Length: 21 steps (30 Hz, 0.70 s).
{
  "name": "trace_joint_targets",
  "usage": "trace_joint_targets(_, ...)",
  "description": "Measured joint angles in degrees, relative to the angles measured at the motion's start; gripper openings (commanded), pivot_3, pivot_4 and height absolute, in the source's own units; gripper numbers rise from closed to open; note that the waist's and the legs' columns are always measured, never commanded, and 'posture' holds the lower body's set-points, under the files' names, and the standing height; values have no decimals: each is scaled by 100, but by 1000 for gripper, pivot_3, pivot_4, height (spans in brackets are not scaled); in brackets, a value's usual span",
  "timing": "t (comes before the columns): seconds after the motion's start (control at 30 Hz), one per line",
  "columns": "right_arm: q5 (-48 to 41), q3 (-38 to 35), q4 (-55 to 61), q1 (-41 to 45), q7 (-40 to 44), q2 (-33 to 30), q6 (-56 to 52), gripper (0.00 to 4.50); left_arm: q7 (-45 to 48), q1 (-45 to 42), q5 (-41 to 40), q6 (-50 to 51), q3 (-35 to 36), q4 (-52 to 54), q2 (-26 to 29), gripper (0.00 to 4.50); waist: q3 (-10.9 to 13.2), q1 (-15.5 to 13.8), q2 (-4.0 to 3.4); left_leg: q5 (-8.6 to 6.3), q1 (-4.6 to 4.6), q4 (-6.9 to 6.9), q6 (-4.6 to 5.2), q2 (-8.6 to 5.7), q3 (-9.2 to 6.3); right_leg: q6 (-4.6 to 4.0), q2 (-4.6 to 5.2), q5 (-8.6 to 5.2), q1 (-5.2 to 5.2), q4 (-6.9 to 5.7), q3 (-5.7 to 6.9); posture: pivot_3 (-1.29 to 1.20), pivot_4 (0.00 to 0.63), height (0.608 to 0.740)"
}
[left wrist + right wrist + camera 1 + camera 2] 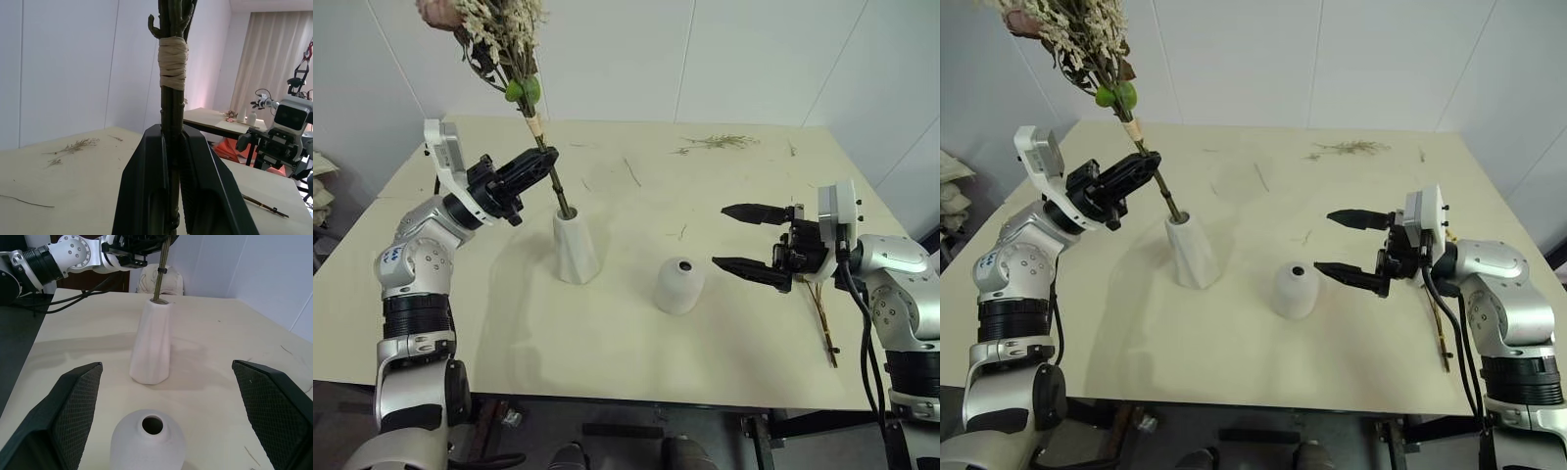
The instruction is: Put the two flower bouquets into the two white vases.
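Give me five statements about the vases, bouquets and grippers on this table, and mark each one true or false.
1. The left gripper is shut on the big bouquet's stems. True.
2. Those stems' lower ends sit in the tall vase's mouth. True.
3. The right gripper holds the thin bouquet. False: it is open and empty; that bunch lies on the table.
4. The round vase already has flowers in it. False: its hole is empty.
5. The tall vase has tipped over. False: it stands upright.
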<state>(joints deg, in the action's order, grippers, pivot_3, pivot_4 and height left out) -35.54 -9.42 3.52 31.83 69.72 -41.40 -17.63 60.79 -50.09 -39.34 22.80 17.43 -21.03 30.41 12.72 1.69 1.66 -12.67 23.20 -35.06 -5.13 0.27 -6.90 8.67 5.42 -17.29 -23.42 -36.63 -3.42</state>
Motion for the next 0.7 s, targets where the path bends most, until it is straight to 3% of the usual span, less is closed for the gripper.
trace_joint_targets(0.67,-161,-9,312,-179,-352,2,-132,4500,222,486,511,-960,-307,-71,-206,52,0,-10,0,-1,1,1,2,0,0,1,0,1,2,8,-1,0,150,740)
trace_joint_targets(0.7,-162,-9,316,-179,-371,7,-132,4500,219,485,558,-1076,-310,-123,-245,402,0,-10,0,-1,1,0,2,0,0,2,0,1,2,8,0,0,150,740)
